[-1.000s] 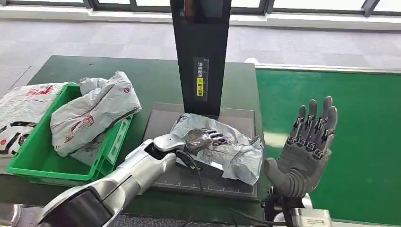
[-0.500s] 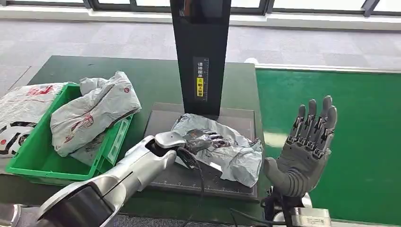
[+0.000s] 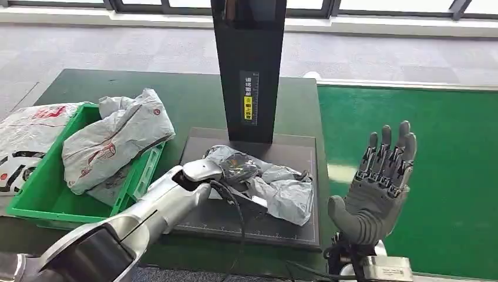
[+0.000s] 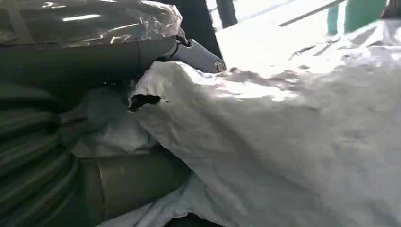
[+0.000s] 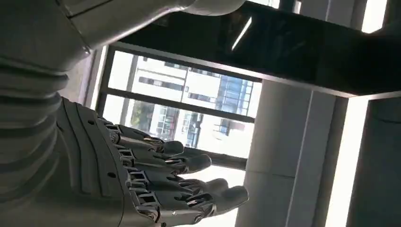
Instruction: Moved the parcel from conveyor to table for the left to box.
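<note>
The robot's left hand (image 3: pixel 238 169) grips a crumpled grey parcel (image 3: pixel 281 191) on the dark mat (image 3: pixel 252 226) below the black post (image 3: pixel 249 70), while its right hand (image 3: pixel 379 182) stands raised, fingers spread, holding nothing.

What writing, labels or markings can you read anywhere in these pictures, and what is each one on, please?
Label on the black post: white and yellow characters, too small to read.
Red printing on the grey parcels in the green bin: not legible.
Ruler marks along the dark scale plate: no readable numbers.
Parcel in the left hand: no readable text.
</note>
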Available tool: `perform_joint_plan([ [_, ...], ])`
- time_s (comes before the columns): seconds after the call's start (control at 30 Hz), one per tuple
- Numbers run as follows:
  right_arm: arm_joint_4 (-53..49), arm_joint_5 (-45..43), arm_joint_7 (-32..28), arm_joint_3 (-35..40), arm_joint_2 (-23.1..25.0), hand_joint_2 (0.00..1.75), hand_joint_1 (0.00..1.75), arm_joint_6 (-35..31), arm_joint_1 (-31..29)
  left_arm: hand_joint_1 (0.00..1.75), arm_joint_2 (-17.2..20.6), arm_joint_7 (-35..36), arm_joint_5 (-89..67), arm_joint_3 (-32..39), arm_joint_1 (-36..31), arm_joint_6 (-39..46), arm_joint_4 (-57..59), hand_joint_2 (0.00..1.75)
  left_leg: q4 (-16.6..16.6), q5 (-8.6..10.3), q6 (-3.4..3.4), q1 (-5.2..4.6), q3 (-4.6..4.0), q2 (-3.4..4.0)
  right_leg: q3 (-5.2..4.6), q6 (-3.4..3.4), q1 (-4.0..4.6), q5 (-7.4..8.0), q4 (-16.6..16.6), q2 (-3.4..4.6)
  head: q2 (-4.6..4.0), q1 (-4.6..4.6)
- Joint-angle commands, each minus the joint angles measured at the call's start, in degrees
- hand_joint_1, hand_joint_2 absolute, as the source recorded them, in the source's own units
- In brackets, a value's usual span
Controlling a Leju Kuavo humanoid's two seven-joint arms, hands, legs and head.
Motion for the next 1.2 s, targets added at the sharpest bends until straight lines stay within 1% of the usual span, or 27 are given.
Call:
perform_joint_plan([
  [0.03, 1.4, -0.6, 0.0, 1.6, -2.0, 1.75, 0.00, 0.0, -1.0, 1.75, 2.3, 0.4, 0.5, 0.7, 0.6, 3.6, 0.1, 1.75, -0.1, 0.06, 0.06, 0.05, 0.03, 0.12, 0.00, -0.13, 0.09, 0.11, -0.2, 0.03, 0.00, 0.00],
  [0.07, 1.2, -0.3, 0.0, 1.5, -1.9, 1.75, 0.00, 0.0, -0.8, 1.75, 2.3, 0.4, 0.8, 1.1, 0.8, 4.9, -0.4, 1.75, -0.2, 0.07, 0.08, 0.06, 0.03, 0.08, 0.03, -0.14, 0.10, 0.12, -0.2, -0.02, 0.00, 0.02],
  [0.17, 1.0, -0.3, 0.0, 1.5, -1.9, 1.75, 0.00, 0.0, -0.6, 1.75, 2.4, 0.4, 1.1, 1.3, 0.7, 5.3, -0.6, 1.75, -0.1, 0.06, 0.08, 0.05, -0.01, 0.13, 0.01, -0.14, 0.08, 0.12, -0.2, 0.03, 0.00, 0.02],
  [0.2, 0.9, -0.2, 0.0, 1.4, -1.8, 1.75, 0.00, 0.0, -0.4, 1.75, 2.5, 0.0, 2.2, 2.5, 1.3, 7.7, -1.8, 1.75, -0.2, 0.08, 0.09, 0.08, -0.01, 0.15, 0.00, -0.17, 0.11, 0.16, -0.3, 0.04, 0.00, 0.02],
  [0.23, 0.7, -0.2, 0.0, 1.5, -1.9, 1.75, 0.00, 0.0, -0.2, 1.75, 2.8, -0.6, 3.4, 4.2, 2.5, 13.0, -4.1, 1.75, -0.1, 0.06, 0.05, 0.05, -0.04, 0.05, -0.01, -0.14, 0.08, 0.09, -0.2, -0.04, 0.00, 0.00],
  [0.33, 0.3, -0.3, 0.0, 1.3, -1.9, 1.75, 0.00, 0.0, 0.5, 1.75, 3.4, -0.9, 5.4, 6.9, 5.0, 19.5, -8.2, 1.75, -0.2, 0.06, 0.04, 0.02, 0.01, 0.08, 0.00, -0.15, 0.05, 0.09, -0.2, 0.00, 0.00, 0.00],
  [0.37, 0.3, -0.3, 0.0, 1.3, -1.9, 1.75, 0.00, 0.0, 0.5, 1.75, 3.4, -0.9, 5.4, 6.9, 5.0, 19.5, -8.2, 1.75, -0.1, 0.01, 0.02, 0.00, 0.00, 0.05, 0.00, -0.09, 0.02, 0.03, -0.1, -0.01, 0.00, 0.00],
  [0.43, -0.6, -0.2, 0.0, 1.2, -1.7, 1.75, 0.00, 0.0, 1.7, 1.75, 4.6, 0.1, 7.8, 10.9, 9.0, 27.9, -15.8, 1.75, -0.1, 0.04, 0.05, 0.05, -0.02, 0.08, -0.02, -0.16, 0.08, 0.08, -0.2, -0.02, 0.00, 0.00],
  [0.47, -0.9, -0.1, 0.0, 1.2, -1.6, 1.75, 0.00, 0.0, 2.0, 1.75, 5.1, 0.2, 8.4, 11.9, 10.1, 29.7, -18.0, 1.75, -0.1, 0.01, 0.03, 0.04, 0.00, 0.10, -0.01, -0.12, 0.07, 0.05, -0.1, 0.03, 0.00, 0.02],
  [0.53, -1.0, 0.1, 0.0, 1.2, -1.2, 1.75, 0.00, 0.0, 2.6, 1.75, 7.1, -1.3, 12.3, 16.3, 14.7, 35.5, -27.5, 1.75, -0.2, 0.06, 0.05, 0.02, 0.06, 0.21, -0.01, -0.17, 0.05, 0.11, -0.2, 0.11, 0.00, 0.02],
  [0.57, -1.1, 0.0, 0.0, 1.2, -1.2, 1.75, 0.00, 0.0, 2.7, 1.75, 7.9, -1.2, 12.9, 16.8, 16.2, 35.4, -30.9, 1.75, -0.1, 0.00, 0.02, 0.01, 0.01, 0.16, -0.05, -0.10, 0.03, 0.04, -0.1, 0.11, 0.00, 0.02],
  [0.63, -1.1, 0.0, 0.0, 1.2, -1.2, 1.75, 0.00, 0.0, 2.7, 1.75, 7.9, -1.2, 12.9, 16.8, 16.2, 35.4, -30.9, 1.75, -0.2, 0.02, 0.04, 0.03, 0.01, 0.30, -0.10, -0.18, 0.06, 0.09, -0.2, 0.21, 0.00, 0.02],
  [0.67, -1.1, 0.0, 0.0, 1.2, -1.2, 1.75, 0.00, 0.0, 2.7, 1.75, 7.9, -1.2, 12.9, 16.8, 16.2, 35.4, -30.9, 1.75, -0.1, -0.01, 0.03, 0.04, -0.07, 0.18, -0.11, -0.13, 0.06, 0.04, -0.1, 0.12, 0.00, 0.00],
  [0.7, -1.1, 0.0, 0.0, 1.2, -1.2, 1.75, 0.00, 0.0, 2.7, 1.75, 7.9, -1.2, 12.9, 16.8, 16.2, 35.4, -30.9, 1.75, -0.2, 0.06, 0.06, 0.09, -0.03, 0.28, -0.08, -0.24, 0.14, 0.13, -0.3, 0.15, 0.00, 0.02],
  [0.73, -1.2, -0.4, 0.0, 1.0, -1.0, 1.75, 0.00, 0.0, 2.7, 1.75, 8.8, -1.6, 14.7, 19.3, 18.8, 38.3, -36.1, 1.75, -0.1, 0.04, 0.05, 0.06, -0.04, 0.21, -0.10, -0.18, 0.10, 0.08, -0.2, 0.11, 0.00, 0.00],
  [0.8, -1.3, -0.6, 0.0, 0.9, -1.1, 1.75, 0.00, 0.0, 2.8, 1.75, 9.9, -1.8, 15.4, 20.6, 20.7, 39.5, -40.4, 1.75, -0.2, 0.09, 0.06, 0.05, -0.04, 0.22, -0.10, -0.20, 0.10, 0.15, -0.3, 0.10, 0.00, 0.02],
  [0.83, -1.3, -0.8, 0.0, 0.8, -0.9, 1.75, 0.00, 0.0, 3.1, 1.75, 10.2, -2.5, 16.6, 22.7, 23.0, 43.1, -45.3, 1.75, -0.2, 0.07, 0.07, 0.07, -0.04, 0.32, -0.10, -0.21, 0.12, 0.16, -0.3, 0.19, 0.00, 0.00],
  [0.87, -1.3, -0.8, 0.0, 0.7, -0.8, 1.75, 0.00, 0.0, 3.1, 1.75, 10.7, -2.7, 17.6, 24.1, 24.2, 43.7, -47.5, 1.75, -0.2, 0.05, 0.07, 0.08, -0.05, 0.40, -0.14, -0.22, 0.13, 0.16, -0.3, 0.26, 0.00, 0.00],
  [0.9, -1.4, -0.7, 0.0, 0.5, -0.7, 1.75, 0.00, 0.0, 3.3, 1.75, 11.6, -2.9, 18.7, 28.5, 26.5, 43.7, -53.4, 1.75, -0.3, 0.04, 0.06, 0.06, -0.03, 0.47, -0.16, -0.22, 0.11, 0.15, -0.3, 0.35, 0.00, 0.00],
  [0.97, -1.6, -0.5, 0.0, 0.3, -0.5, 1.75, 0.00, 0.0, 3.6, 1.75, 12.6, -2.1, 19.2, 33.1, 27.0, 43.7, -55.9, 1.75, -0.3, 0.00, 0.05, 0.07, -0.01, 0.53, -0.10, -0.23, 0.11, 0.13, -0.3, 0.40, 0.00, 0.02],
  [1.0, -1.8, -0.4, 0.0, 0.3, -0.5, 1.75, 0.00, 0.0, 3.8, 1.75, 13.6, -1.5, 20.2, 34.7, 26.3, 43.7, -55.9, 1.75, -0.1, -0.05, 0.02, 0.05, -0.23, 0.40, -0.15, -0.17, 0.08, 0.04, -0.1, 0.33, 0.00, 0.00],
  [1.03, -1.8, -0.4, 0.0, 0.3, -0.5, 1.75, 0.00, 0.0, 3.8, 1.75, 13.6, -1.5, 20.2, 34.7, 26.3, 43.7, -55.9, 1.75, -0.1, -0.06, 0.01, 0.10, -0.27, 0.51, -0.20, -0.21, 0.13, 0.08, -0.1, 0.44, 0.00, 0.00],
  [1.07, -1.8, -0.4, 0.0, 0.3, -0.5, 1.75, 0.00, 0.0, 3.8, 1.75, 13.6, -1.5, 20.2, 34.7, 26.3, 43.7, -55.9, 1.75, 0.0, -0.03, 0.00, 0.08, -0.28, 0.31, -0.29, -0.14, 0.10, 0.03, 0.0, 0.26, 0.00, 0.00],
  [1.13, -2.0, -0.6, 0.0, 0.3, -0.6, 1.75, 0.00, 0.0, 4.1, 1.75, 14.8, -1.4, 20.8, 37.6, 24.6, 43.7, -54.7, 1.75, -0.1, 0.01, 0.03, 0.13, -0.17, 0.28, -0.26, -0.20, 0.16, 0.06, -0.1, 0.19, 0.00, 0.00],
  [1.17, -2.0, -0.7, 0.0, 0.4, -0.7, 1.75, 0.00, 0.0, 4.1, 1.75, 13.6, -1.3, 19.9, 40.0, 24.2, 43.7, -54.2, 1.75, -0.2, 0.02, 0.03, 0.16, -0.15, 0.29, -0.24, -0.24, 0.20, 0.08, -0.1, 0.18, 0.00, 0.00],
  [1.2, -1.9, -0.9, 0.0, 0.4, -0.8, 1.75, 0.00, 0.0, 4.1, 1.75, 14.6, -2.0, 21.1, 42.7, 23.2, 43.7, -52.7, 1.75, -0.2, 0.04, 0.03, 0.15, -0.09, 0.31, -0.21, -0.23, 0.19, 0.09, -0.2, 0.19, 0.00, 0.00],
])
